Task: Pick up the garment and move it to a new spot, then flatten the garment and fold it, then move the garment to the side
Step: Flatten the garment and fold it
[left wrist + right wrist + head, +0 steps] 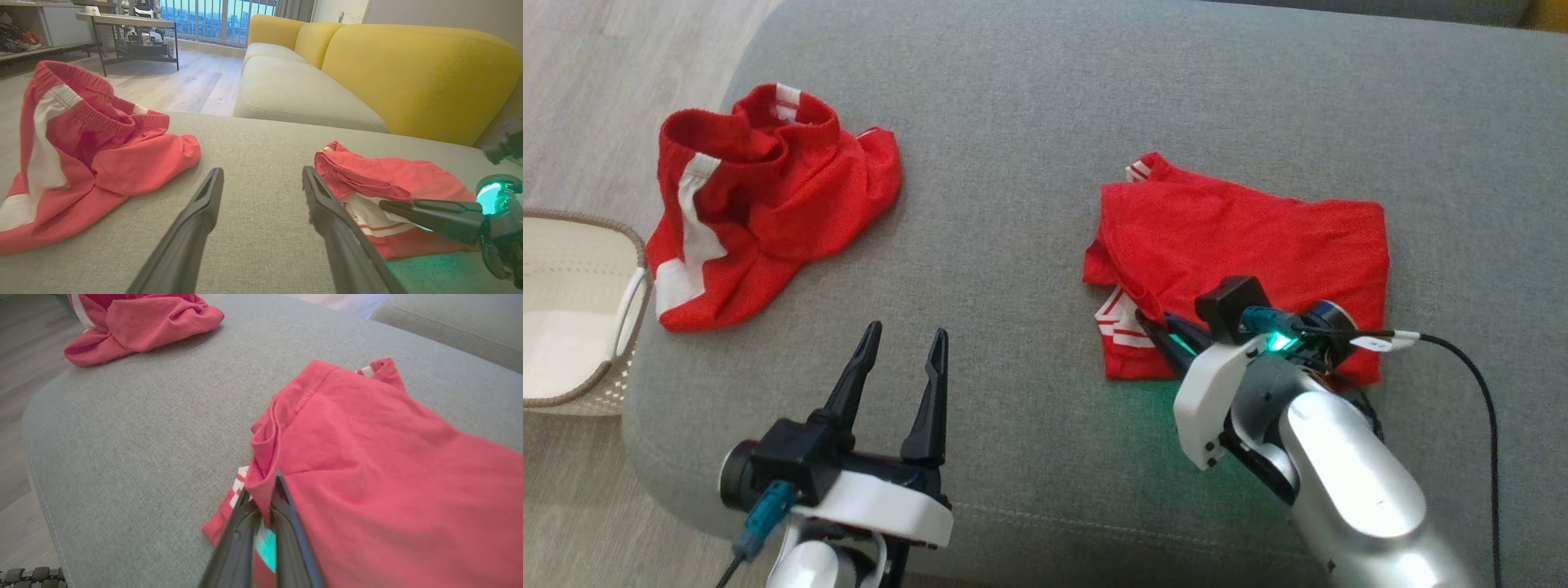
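The folded red garment (pixel 1258 237) lies toward the right side of the grey seat (pixel 1029 147); the right tool (pixel 1150 320) is clenched on a raised fold at the garment's front left corner, and the right wrist view shows the cloth squeezed between both fingers; the left tool (pixel 906 333) hovers released above the seat's front edge; crumpled red-and-white shorts (pixel 760 204) sit near the left edge; the head view adds a pale basket (pixel 572 400) beside that edge; the left wrist view adds a yellow sofa (pixel 408 73) beyond the far edge.
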